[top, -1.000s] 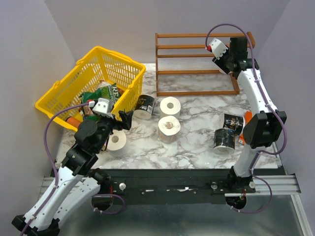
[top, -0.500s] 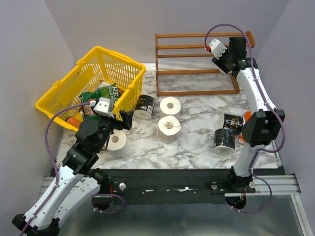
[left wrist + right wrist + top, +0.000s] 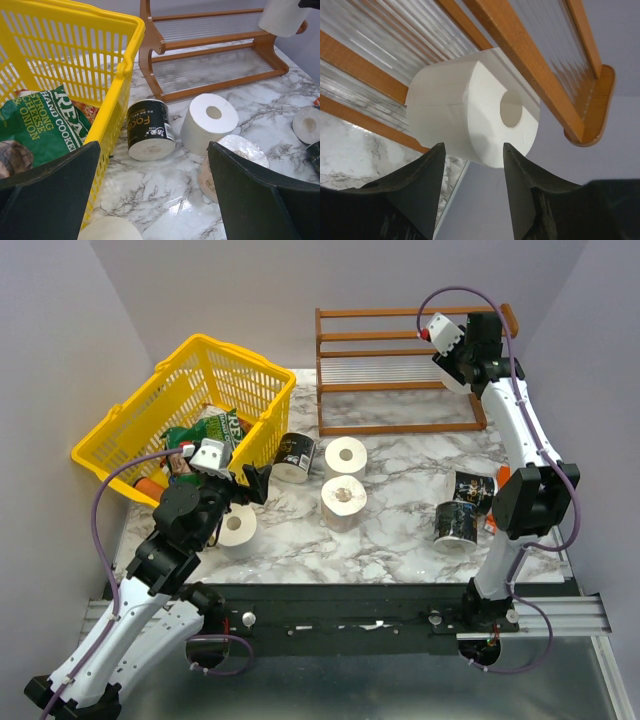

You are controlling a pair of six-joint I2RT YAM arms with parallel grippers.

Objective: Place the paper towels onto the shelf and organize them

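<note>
My right gripper [image 3: 471, 147] is part open at a white paper towel roll [image 3: 470, 110] that rests on the right end of the reddish-brown wooden shelf [image 3: 400, 370], close to a rail [image 3: 530, 55]. This roll also shows in the left wrist view [image 3: 282, 15]. In the top view the right gripper [image 3: 476, 338] hides it. My left gripper [image 3: 155, 190] is open and empty, well above the table beside the basket [image 3: 190, 410]. On the table lie a white roll [image 3: 346, 456], a wrapped roll [image 3: 343, 502] and another white roll [image 3: 238, 527].
The yellow basket holds food packets [image 3: 45, 120]. Black-wrapped rolls lie by the basket [image 3: 294, 457] and at the right [image 3: 474, 488], [image 3: 456, 524]. Grey walls close in at left, back and right.
My right gripper has risen slightly without the roll, toward the shelf's upper rail. The left arm has not moved.
</note>
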